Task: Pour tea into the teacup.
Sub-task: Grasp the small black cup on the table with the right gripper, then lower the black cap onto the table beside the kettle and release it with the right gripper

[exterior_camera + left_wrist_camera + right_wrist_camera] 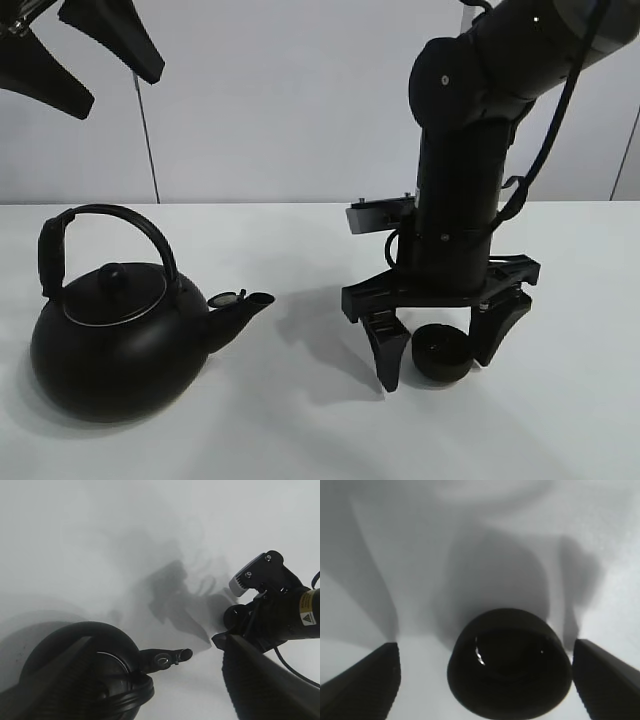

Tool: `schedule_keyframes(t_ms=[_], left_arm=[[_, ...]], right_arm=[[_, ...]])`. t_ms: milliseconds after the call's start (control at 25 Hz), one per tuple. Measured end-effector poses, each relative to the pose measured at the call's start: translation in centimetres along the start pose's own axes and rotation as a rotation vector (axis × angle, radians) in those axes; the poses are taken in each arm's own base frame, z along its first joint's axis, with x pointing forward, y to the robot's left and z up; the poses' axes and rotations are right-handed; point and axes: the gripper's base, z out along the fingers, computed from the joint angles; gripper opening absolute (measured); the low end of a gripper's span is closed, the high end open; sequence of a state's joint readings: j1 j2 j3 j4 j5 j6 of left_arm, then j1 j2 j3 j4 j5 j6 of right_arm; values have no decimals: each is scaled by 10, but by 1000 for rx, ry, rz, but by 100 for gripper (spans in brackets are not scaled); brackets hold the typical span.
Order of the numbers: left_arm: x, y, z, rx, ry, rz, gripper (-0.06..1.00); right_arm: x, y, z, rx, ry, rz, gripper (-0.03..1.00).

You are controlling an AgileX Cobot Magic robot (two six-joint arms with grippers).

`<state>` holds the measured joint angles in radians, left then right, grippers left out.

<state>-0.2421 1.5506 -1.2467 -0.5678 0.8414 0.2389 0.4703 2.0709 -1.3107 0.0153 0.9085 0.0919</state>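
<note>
the right gripper (438,368) was low at the table (300,430), jaws wide apart, the teacup (441,352) between them, touching neither. the left gripper (118,92), also spread, hung above the kettle (115,345). a yellow label (308,611) on the right arm was too small to read.

You have a plain white table (300,430) carrying two items. The black kettle (110,345) stands upright at the left, spout pointing right. The small black teacup (442,356) sits at the right, well apart from it.
</note>
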Motion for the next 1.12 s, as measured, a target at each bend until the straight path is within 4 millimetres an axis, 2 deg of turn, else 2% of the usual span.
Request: schedule_keyframes(t_ms=[80, 240, 880, 1000, 1120], left_arm=[[0, 0, 0, 0, 0, 0, 51], [0, 0, 0, 0, 0, 0, 51], [0, 0, 0, 0, 0, 0, 51], [0, 0, 0, 0, -1, 0, 51], [0, 0, 0, 0, -1, 0, 51]], right_arm=[[-1, 0, 0, -1, -7, 5, 58], [-1, 0, 0, -2, -10, 15, 39], [-8, 5, -20, -55, -49, 43, 40], [-10, 12, -23, -82, -59, 29, 40], [-15, 29, -32, -89, -94, -13, 40]])
